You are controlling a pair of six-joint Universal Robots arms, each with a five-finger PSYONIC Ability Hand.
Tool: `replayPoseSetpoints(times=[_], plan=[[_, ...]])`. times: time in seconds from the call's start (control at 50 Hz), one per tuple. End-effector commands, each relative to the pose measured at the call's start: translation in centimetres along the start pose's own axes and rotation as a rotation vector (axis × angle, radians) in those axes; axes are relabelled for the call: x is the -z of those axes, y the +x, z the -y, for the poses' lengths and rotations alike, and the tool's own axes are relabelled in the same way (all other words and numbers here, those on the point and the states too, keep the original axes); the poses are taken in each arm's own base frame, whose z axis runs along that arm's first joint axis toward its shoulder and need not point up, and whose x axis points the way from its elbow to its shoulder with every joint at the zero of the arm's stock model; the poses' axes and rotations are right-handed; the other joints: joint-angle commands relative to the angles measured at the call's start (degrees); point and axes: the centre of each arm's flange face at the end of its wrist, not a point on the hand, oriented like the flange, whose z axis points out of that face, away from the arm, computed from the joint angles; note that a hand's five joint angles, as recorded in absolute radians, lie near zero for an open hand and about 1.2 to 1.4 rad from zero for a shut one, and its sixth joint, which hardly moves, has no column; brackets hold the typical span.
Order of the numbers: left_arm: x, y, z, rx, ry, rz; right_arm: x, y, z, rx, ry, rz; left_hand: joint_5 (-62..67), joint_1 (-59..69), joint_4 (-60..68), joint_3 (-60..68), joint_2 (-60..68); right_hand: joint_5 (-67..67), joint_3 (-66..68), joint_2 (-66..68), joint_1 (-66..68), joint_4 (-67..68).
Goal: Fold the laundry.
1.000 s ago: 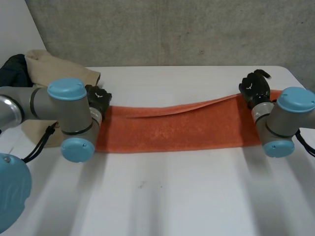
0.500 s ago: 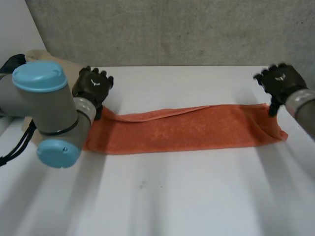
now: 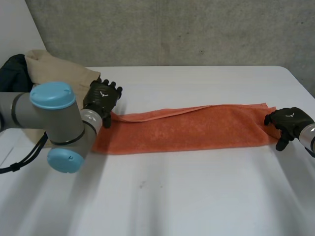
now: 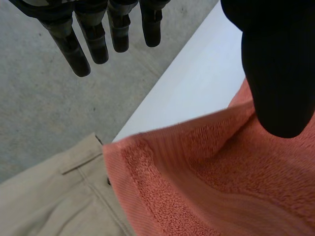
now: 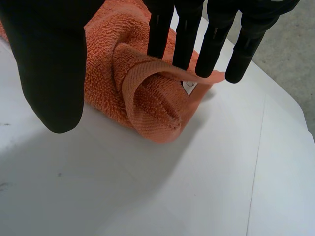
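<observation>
Lying in a long strip across the tabletop (image 3: 172, 196), nearer its far edge than its near one, the orange towel (image 3: 197, 129) reaches from the left side almost to the right edge. It is doubled lengthwise, with the upper layer's edge running slantwise along the far side.

A small white label (image 5: 188, 87) peeks out of the towel's rumpled right end, under the right hand's fingers (image 5: 211, 44). Its writing is too small to read.

The right hand (image 3: 288, 120) is at that end, fingers straight and spread wide from the thumb, gripping nothing; a curled loop of hem lies below the palm.

The left hand (image 3: 101, 96) is at the towel's left end by its far corner, fingers (image 4: 93, 34) straight and well apart from the thumb (image 4: 275, 64), holding nothing.

A beige garment (image 3: 54, 66) lies at the tabletop's far left corner, touching the towel's left end, with a dark cloth (image 3: 14, 69) beside it.
</observation>
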Motion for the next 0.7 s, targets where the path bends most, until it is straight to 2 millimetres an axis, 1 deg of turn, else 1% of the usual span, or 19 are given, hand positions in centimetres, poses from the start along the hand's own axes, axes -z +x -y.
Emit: replayPoseSetpoints(times=[0.02,0.08,0.14,0.16,0.2,0.22,0.26,0.28,0.34,0.36,0.38,0.4,0.46,0.5,0.56,0.64,0.66,0.68,0.7], plan=[[-3.6,-0.3,-2.4,0.003,0.004,0.012,0.2,-0.2,0.1,0.002,0.007,0.004,-1.8,0.1,-0.6,-1.2,-0.7,7.2,7.4,7.7,7.4,7.3],[-5.4,-0.5,-3.1,0.001,0.023,0.025,0.1,-0.3,0.0,0.008,0.02,-0.005,-0.4,1.4,0.7,0.2,0.7,9.2,9.4,9.7,9.4,9.3],[-7.0,-1.2,-4.0,-0.004,0.024,0.066,0.1,-0.3,-0.1,0.015,0.033,-0.019,0.4,2.3,1.5,1.0,1.5,9.5,9.7,10.1,9.8,9.7],[-7.9,-2.4,-4.6,-0.005,0.019,0.114,0.1,-0.3,-0.1,0.016,0.034,-0.02,1.1,2.9,2.2,1.7,2.2,9.5,9.7,10.1,9.8,9.7],[-8.7,-4.0,-5.3,-0.009,0.001,0.175,0.0,-0.4,-0.2,0.018,0.038,-0.021,1.1,3.0,2.2,1.7,2.2,9.7,9.9,10.2,9.9,9.8],[-9.1,-5.6,-5.7,-0.019,-0.01,0.226,0.0,-0.4,-0.2,0.019,0.04,-0.023,0.9,2.8,2.1,1.5,2.0,9.7,9.9,10.2,9.9,9.8],[-9.1,-6.0,-5.7,-0.02,-0.016,0.237,0.1,-0.6,-0.2,0.019,0.04,-0.019,0.6,2.5,1.7,1.2,1.7,9.7,9.9,10.2,9.9,9.8],[-9.0,-5.9,-5.8,-0.022,-0.019,0.23,0.1,-0.5,-0.2,0.019,0.041,-0.02,0.4,2.3,1.5,1.0,1.5,9.5,9.7,10.1,9.8,9.7],[-8.2,-4.8,-4.4,-0.019,0.013,0.177,0.1,-0.6,-0.3,0.018,0.037,-0.017,-0.7,1.1,0.4,-0.1,0.4,9.7,9.9,10.2,9.9,9.8],[-7.9,-4.6,-3.6,-0.02,0.029,0.162,0.1,-0.6,-0.3,0.018,0.037,-0.017,-1.1,0.8,0.0,-0.5,0.0,9.9,10.1,10.4,10.1,10.0],[-6.9,-4.3,-1.8,-0.021,0.061,0.138,0.1,-0.6,-0.4,0.019,0.036,-0.02,-1.1,0.8,0.0,-0.5,0.0,10.0,10.3,10.6,10.3,10.2],[-6.3,-4.2,-1.1,-0.023,0.073,0.127,0.1,-0.6,-0.4,0.019,0.037,-0.018,-1.3,0.6,-0.1,-0.7,-0.1,10.0,10.3,10.6,10.3,10.2],[-4.8,-4.1,0.2,-0.026,0.089,0.107,0.0,-0.5,-0.3,0.023,0.044,-0.028,-1.3,0.6,-0.1,-0.7,-0.1,10.2,10.4,10.7,10.5,10.3],[-4.2,-4.3,0.8,-0.025,0.1,0.109,-0.1,-0.4,-0.3,0.025,0.048,-0.035,-1.3,0.6,-0.1,-0.7,-0.1,10.7,10.9,11.2,11.0,10.8],[-3.2,-4.0,1.7,-0.025,0.115,0.102,-0.1,-0.3,-0.3,0.032,0.054,-0.041,-1.3,0.6,-0.1,-0.7,-0.1,15.7,16.0,16.3,16.0,15.9],[-2.2,-3.4,2.0,-0.025,0.111,0.081,-0.3,-0.2,-0.3,0.057,0.065,-0.057,-1.6,0.3,-0.5,-1.0,-0.5,31.0,31.2,31.6,31.3,31.1],[-2.0,-3.3,2.0,-0.025,0.109,0.079,-0.3,-0.1,-0.2,0.065,0.068,-0.061,-1.6,0.3,-0.5,-1.0,-0.5,36.6,36.8,37.1,36.8,36.7],[-1.8,-3.2,1.9,-0.025,0.103,0.074,-0.4,0.0,-0.3,0.083,0.067,-0.073,-1.6,0.3,-0.5,-1.0,-0.5,52.5,52.8,53.1,52.8,52.7],[-1.7,-3.1,1.8,-0.025,0.099,0.071,-0.5,0.2,-0.2,0.095,0.068,-0.084,-1.6,0.3,-0.5,-1.0,-0.5,52.7,52.9,53.2,52.9,52.8]])
